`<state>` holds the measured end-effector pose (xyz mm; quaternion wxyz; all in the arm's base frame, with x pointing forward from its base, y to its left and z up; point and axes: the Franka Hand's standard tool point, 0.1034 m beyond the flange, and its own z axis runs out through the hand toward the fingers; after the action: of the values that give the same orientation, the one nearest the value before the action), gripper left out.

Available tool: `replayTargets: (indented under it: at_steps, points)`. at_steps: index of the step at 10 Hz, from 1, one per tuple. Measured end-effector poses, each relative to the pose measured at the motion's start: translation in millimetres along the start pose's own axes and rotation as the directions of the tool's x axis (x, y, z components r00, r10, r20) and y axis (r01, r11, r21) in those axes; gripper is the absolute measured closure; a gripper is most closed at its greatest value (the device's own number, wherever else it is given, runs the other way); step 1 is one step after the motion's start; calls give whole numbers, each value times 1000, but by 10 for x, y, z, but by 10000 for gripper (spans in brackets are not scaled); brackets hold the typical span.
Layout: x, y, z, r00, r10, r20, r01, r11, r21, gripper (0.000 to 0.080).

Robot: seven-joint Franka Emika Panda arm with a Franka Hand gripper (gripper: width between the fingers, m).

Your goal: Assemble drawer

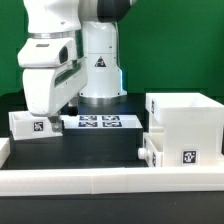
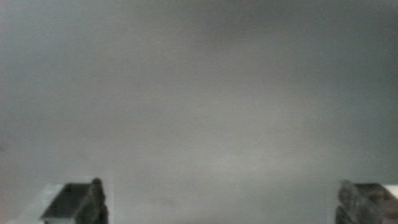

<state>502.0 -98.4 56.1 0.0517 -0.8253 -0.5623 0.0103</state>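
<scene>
The white drawer casing [image 1: 186, 115] stands at the exterior view's right. A small white tray [image 1: 176, 151] with a square tag sits low against it; I cannot tell how far in it is. The other small tray [image 1: 30, 125], also tagged, lies on the black table at the exterior view's left. My gripper [image 1: 48, 116] hangs right over this left tray, close to it; I cannot tell if it touches. In the wrist view my gripper [image 2: 221, 202] is open, its two dark fingertips [image 2: 75, 202] wide apart with only blurred grey between them.
The marker board [image 1: 98, 122] lies flat between the left tray and the drawer casing. A low white rim [image 1: 100, 181] edges the table at the front. A green wall stands behind.
</scene>
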Motion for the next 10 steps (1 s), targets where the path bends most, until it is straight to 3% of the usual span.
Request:
replayTargets:
  at_steps: [2, 5, 8, 10]
  points:
    - [-120, -59, -2, 983, 181, -17, -181, 983, -1, 150]
    - [-303, -328, -59, 898, 440, -30, -440, 897, -35, 150]
    - [-541, -634, -54, 794, 606, -54, -608, 792, -51, 150]
    - [-570, -688, -54, 756, 652, -62, -655, 753, -57, 150]
